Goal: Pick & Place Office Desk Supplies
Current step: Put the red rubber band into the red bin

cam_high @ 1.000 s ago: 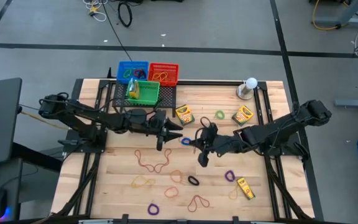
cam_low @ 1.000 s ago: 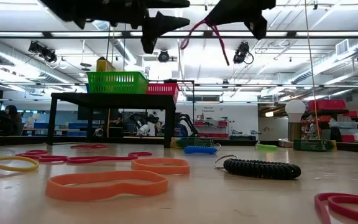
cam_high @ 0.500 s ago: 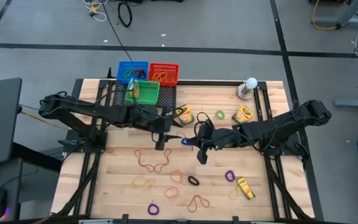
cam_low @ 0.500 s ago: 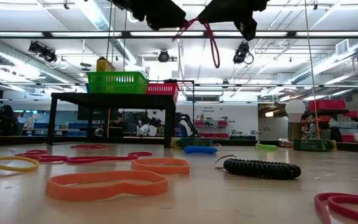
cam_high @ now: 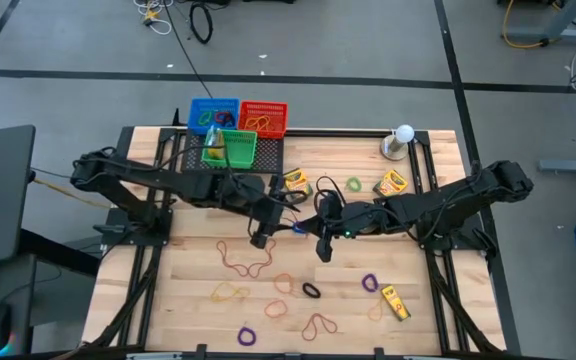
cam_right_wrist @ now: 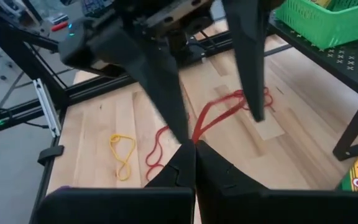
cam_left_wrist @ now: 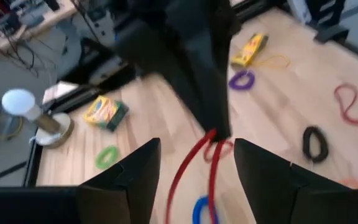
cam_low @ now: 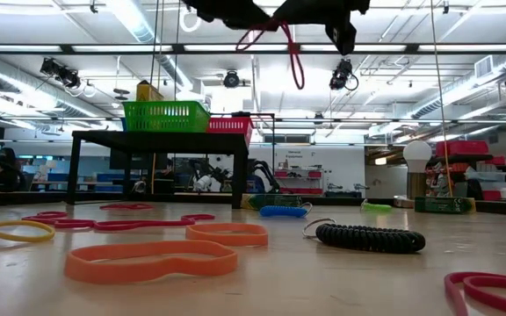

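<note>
A: Red rubber band (cam_low: 281, 46) hangs in mid-air above the middle of the table (cam_high: 168, 290), well clear of the wood. Your right gripper (cam_right_wrist: 190, 152) has its fingers pinched together on one end of it.

B: And the left gripper (cam_left_wrist: 197, 163)?

A: You've got it right up against the right one, fingers spread wide with the band's loop dangling between them. They aren't touching it yet, as far as I can tell.

B: What's the risk?

A: Two, I'd say. The fingertips are almost nose to nose, so a small overshoot could knock them together. And the band is thin and slack: if you let go on the right before the left has closed, it likely drops back among the other loops below, or snaps sideways.
</note>
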`<act>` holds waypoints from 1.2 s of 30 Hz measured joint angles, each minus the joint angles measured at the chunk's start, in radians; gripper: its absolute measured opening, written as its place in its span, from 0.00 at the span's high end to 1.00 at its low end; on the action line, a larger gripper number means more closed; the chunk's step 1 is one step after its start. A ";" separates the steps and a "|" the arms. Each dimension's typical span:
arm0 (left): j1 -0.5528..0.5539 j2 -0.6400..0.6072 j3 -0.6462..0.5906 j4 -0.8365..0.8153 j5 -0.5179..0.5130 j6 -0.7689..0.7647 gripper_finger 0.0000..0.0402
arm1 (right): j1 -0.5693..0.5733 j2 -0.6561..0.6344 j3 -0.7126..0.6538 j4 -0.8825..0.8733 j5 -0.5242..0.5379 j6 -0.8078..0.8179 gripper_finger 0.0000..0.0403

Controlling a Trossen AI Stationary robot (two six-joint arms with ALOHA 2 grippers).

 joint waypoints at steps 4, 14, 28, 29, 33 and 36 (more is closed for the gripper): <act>0.011 0.002 0.003 -0.035 -0.008 0.005 0.56 | 0.000 0.000 0.000 0.004 -0.009 0.000 1.00; 0.011 -0.006 0.003 -0.070 -0.014 0.033 0.91 | 0.000 0.000 0.000 0.036 -0.024 -0.019 1.00; 0.124 -0.098 0.211 -0.451 -0.175 -0.101 0.99 | 0.002 0.000 0.000 0.028 0.047 -0.016 0.65; 0.144 -0.098 0.248 -0.479 -0.195 -0.108 0.99 | 0.001 0.000 0.000 0.028 0.048 -0.017 0.65; 0.263 -0.094 0.367 -0.510 -0.231 -0.137 0.99 | 0.001 0.000 0.000 0.023 0.050 -0.033 0.72; 0.376 -0.091 0.417 -0.502 -0.230 -0.125 0.99 | 0.001 0.000 0.000 0.020 0.050 -0.047 0.83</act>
